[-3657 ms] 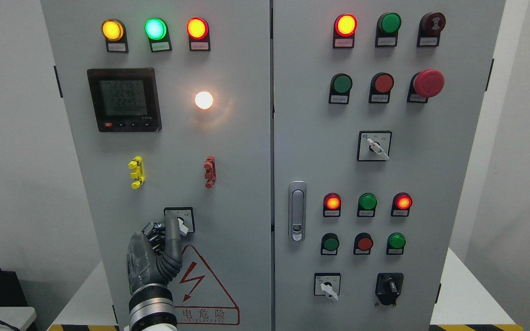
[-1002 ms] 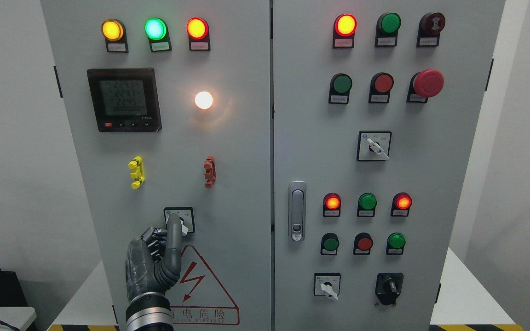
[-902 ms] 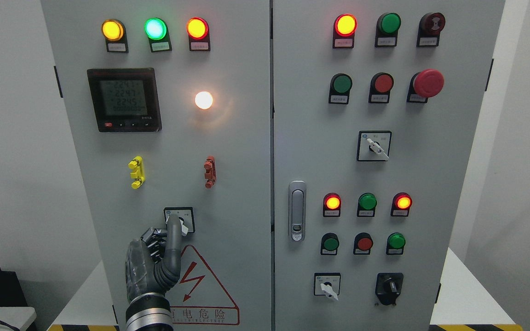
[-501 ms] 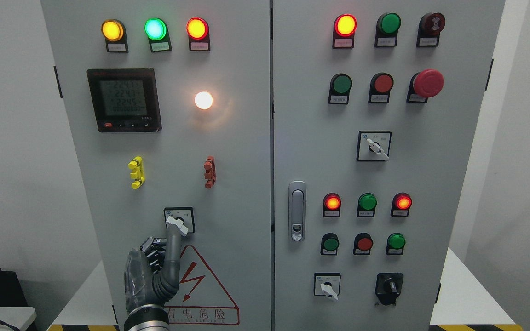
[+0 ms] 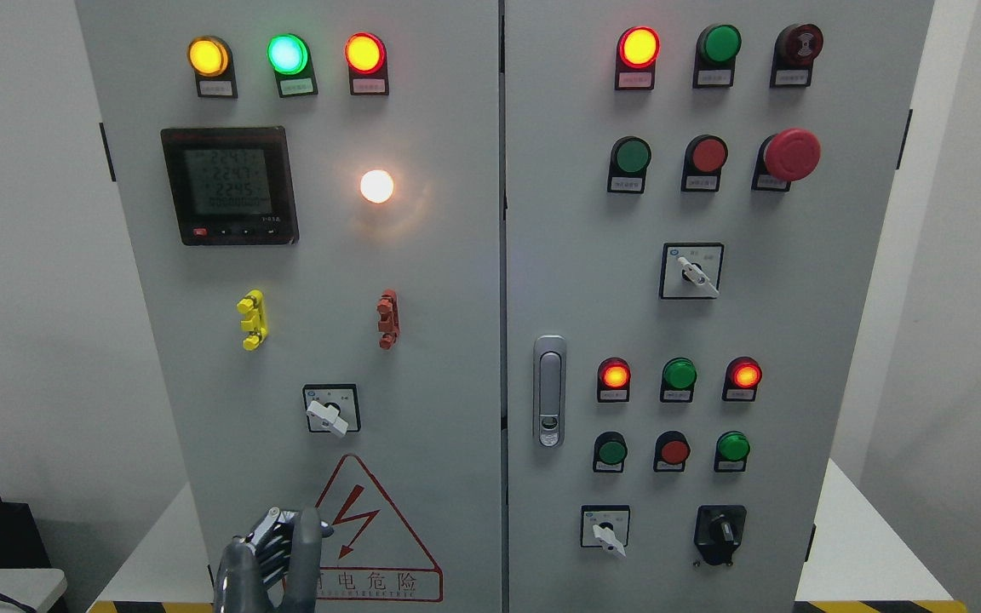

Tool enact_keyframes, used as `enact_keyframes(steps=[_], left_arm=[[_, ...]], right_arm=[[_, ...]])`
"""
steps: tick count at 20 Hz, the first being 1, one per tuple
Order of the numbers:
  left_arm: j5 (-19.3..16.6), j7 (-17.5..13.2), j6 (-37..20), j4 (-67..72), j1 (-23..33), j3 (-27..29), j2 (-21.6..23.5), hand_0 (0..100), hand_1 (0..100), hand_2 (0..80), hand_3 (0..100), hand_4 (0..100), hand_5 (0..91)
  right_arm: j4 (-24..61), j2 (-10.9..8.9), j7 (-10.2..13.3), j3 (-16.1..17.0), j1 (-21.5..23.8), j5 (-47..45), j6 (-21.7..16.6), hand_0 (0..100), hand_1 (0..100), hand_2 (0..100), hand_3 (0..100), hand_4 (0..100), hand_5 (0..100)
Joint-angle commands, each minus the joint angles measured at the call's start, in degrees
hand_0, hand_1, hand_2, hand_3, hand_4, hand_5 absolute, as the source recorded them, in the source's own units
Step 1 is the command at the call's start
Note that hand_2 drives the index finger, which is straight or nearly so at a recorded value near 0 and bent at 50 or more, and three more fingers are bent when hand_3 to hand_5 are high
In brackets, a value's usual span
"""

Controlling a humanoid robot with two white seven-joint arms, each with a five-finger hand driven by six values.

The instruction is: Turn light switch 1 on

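Note:
The rotary light switch (image 5: 328, 411) sits low on the left cabinet door (image 5: 422, 340), in a black-framed square; its white knob points down and to the right. Above it a round white lamp (image 5: 376, 186) glows. My left hand (image 5: 279, 545) shows at the bottom edge, well below the switch and touching nothing. One finger (image 5: 309, 536) sticks up while the others are curled in front of the warning triangle. It holds nothing. My right hand is out of view.
On the left door are a black meter (image 5: 230, 185), three lit lamps (image 5: 284, 54), and a yellow clip (image 5: 252, 319) and a red one (image 5: 387, 318). The right door carries buttons, a red emergency stop (image 5: 791, 153), several rotary switches and a latch (image 5: 549, 390).
My left hand has come off the switch knob and dropped straight down to the bottom edge. The knob now shows fully, pointing lower right. The white lamp stays lit throughout.

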State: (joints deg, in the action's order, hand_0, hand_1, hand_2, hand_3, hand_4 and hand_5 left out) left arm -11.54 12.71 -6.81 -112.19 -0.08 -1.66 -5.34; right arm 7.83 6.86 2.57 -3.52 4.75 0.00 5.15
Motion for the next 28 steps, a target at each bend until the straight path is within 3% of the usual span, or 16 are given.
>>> enact_keyframes(steps=[1, 3, 7, 8, 9, 11, 14, 17, 21, 25, 28], left_arm=[[3.36, -4.17, -14.95, 10.55, 14.73, 21.31, 3.93, 22, 8, 53.9, 87, 90, 65.4], [5.20, -6.90, -20.76, 19.68, 17.82, 29.14, 4.29, 21, 2, 41.4, 70, 80, 54.9], [15.48, -16.11, -22.99, 39.37, 18.53, 39.96, 4.38, 26, 0, 31.9, 56, 65, 43.1], [16.19, -18.22, -22.99, 44.12, 18.53, 42.85, 4.38, 28, 0, 22.0, 48, 58, 37.0], [16.20, -20.16, -22.82, 48.78, 18.53, 45.75, 4.38, 30, 0, 20.5, 47, 57, 37.0], [16.11, -22.89, -22.73, 57.05, 18.79, 50.51, 4.64, 35, 0, 10.1, 40, 49, 33.7], [15.85, -24.13, -22.20, 68.74, 21.07, 52.99, 7.53, 44, 0, 3.9, 33, 41, 28.0], [14.97, -27.63, -22.11, 80.07, 24.15, 50.11, 9.21, 54, 0, 1.1, 27, 33, 21.9], [11.90, -34.58, -19.39, 97.66, 24.42, 38.70, 12.98, 58, 0, 0.0, 3, 8, 7.5], [11.19, -34.95, -14.83, 102.52, 22.32, 24.46, 12.82, 60, 0, 0.0, 0, 0, 3.4], [10.93, -34.42, -9.99, 102.70, 19.60, 18.03, 10.89, 60, 0, 0.0, 0, 0, 2.7]], right_arm=[[0.00, 0.00, -0.03, 0.00, 0.00, -1.05, 0.03, 12, 39, 0, 0, 0, 0], [0.00, 0.00, -0.03, 0.00, 0.00, -1.05, 0.03, 12, 39, 0, 0, 0, 0], [0.00, 0.00, -0.03, 0.00, 0.00, -0.97, 0.03, 12, 39, 0, 0, 0, 0], [0.00, 0.00, -0.03, 0.00, 0.00, -0.97, 0.03, 12, 39, 0, 0, 0, 0], [0.00, 0.00, -0.03, 0.00, 0.00, -1.05, 0.03, 12, 39, 0, 0, 0, 0], [0.00, 0.00, -0.03, 0.00, 0.00, -1.05, 0.03, 12, 39, 0, 0, 0, 0], [0.00, 0.00, -0.03, 0.00, 0.00, -1.05, 0.03, 12, 39, 0, 0, 0, 0], [0.00, 0.00, -0.03, 0.00, 0.00, -0.97, 0.03, 12, 39, 0, 0, 0, 0], [0.00, 0.00, -0.03, 0.00, 0.00, -1.05, 0.03, 12, 39, 0, 0, 0, 0], [0.00, 0.00, -0.03, 0.00, 0.00, -1.05, 0.03, 12, 39, 0, 0, 0, 0], [0.00, 0.00, -0.03, 0.00, 0.00, -1.05, 0.03, 12, 39, 0, 0, 0, 0]])
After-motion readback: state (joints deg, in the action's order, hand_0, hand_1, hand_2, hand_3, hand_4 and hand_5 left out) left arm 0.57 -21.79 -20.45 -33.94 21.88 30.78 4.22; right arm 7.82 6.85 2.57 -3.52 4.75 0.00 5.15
